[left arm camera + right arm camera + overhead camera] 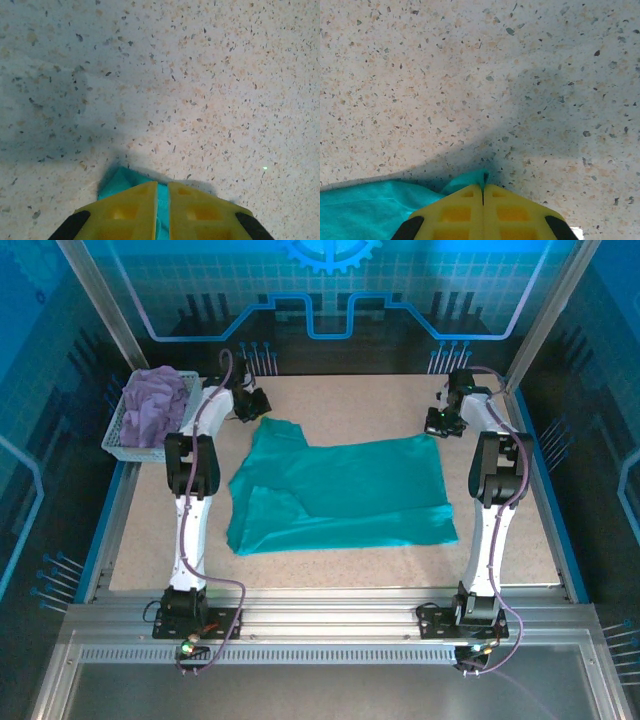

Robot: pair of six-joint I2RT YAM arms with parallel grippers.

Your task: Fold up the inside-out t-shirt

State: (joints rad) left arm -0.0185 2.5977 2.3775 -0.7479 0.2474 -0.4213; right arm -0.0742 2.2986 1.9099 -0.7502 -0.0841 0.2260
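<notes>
Only the far-right corner is pinched; the cloth lies back toward you.
The teal t-shirt (340, 495) lies flat mid-table, long axis left to right, its hem at the right. At its far-left corner your left gripper (161, 197) is still slightly open around teal cloth. At the far-right corner your right gripper (483, 192) is clamped tight, cloth poking from its tips. Each arm is nearest its own corner, so the fold likely comes toward you.
</notes>
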